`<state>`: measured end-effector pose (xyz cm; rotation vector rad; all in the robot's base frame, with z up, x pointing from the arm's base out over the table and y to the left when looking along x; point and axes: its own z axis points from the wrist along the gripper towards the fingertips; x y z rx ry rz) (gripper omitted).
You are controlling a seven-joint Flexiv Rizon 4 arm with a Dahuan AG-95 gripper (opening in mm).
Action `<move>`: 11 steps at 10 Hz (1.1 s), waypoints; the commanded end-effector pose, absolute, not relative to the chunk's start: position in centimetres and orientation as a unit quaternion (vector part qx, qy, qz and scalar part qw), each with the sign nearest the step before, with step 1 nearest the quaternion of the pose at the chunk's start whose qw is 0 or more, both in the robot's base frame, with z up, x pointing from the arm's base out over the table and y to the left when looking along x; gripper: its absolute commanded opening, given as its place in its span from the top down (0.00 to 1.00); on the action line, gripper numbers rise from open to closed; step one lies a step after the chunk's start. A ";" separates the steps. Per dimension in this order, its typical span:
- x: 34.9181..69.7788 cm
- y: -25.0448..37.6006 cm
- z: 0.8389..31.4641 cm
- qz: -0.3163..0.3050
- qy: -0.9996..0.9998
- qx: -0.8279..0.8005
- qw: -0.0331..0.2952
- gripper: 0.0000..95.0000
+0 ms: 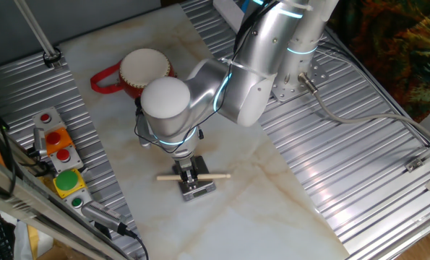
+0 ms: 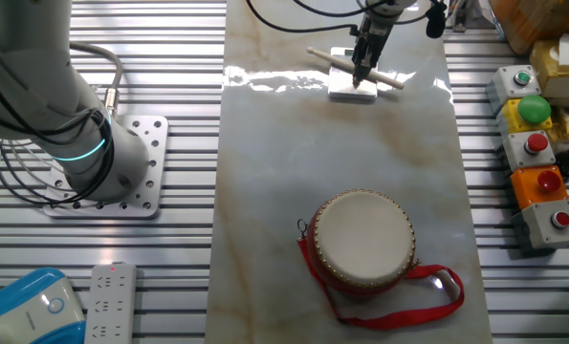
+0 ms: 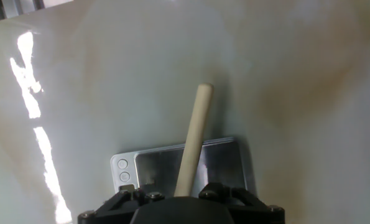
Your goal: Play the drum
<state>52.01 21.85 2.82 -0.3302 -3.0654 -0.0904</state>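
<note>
The drum (image 1: 144,70) has red sides, a cream-white head and a red strap loop, and stands at the far side of the marble board; it also shows in the other fixed view (image 2: 363,239). A wooden drumstick (image 1: 193,175) lies across a small grey digital scale (image 1: 198,188). My gripper (image 1: 190,170) is lowered over the stick's middle, with one finger on each side of it. In the hand view the drumstick (image 3: 194,137) runs out from between the jaws of my gripper (image 3: 183,191), over the scale (image 3: 147,165). The fingertips are hidden. The drum is well away from the gripper.
A button box (image 1: 59,159) with red, orange and green buttons sits beside the board, also in the other fixed view (image 2: 537,143). The robot base (image 2: 102,162) is bolted to the ribbed metal table. A power strip (image 2: 107,301) and a blue-white device (image 2: 26,306) lie near it.
</note>
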 end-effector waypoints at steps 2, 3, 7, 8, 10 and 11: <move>52.4 21.5 3.0 -0.027 -0.994 -0.105 0.026 0.60; 52.4 21.5 2.9 -0.027 -0.994 -0.106 0.027 0.60; 52.5 21.5 2.7 -0.026 -0.994 -0.107 0.029 0.80; 52.5 21.5 2.7 -0.026 -0.993 -0.108 0.028 0.80; 52.5 21.5 2.7 -0.026 -0.993 -0.109 0.028 1.00; 52.5 21.5 2.7 -0.027 -0.993 -0.110 0.028 1.00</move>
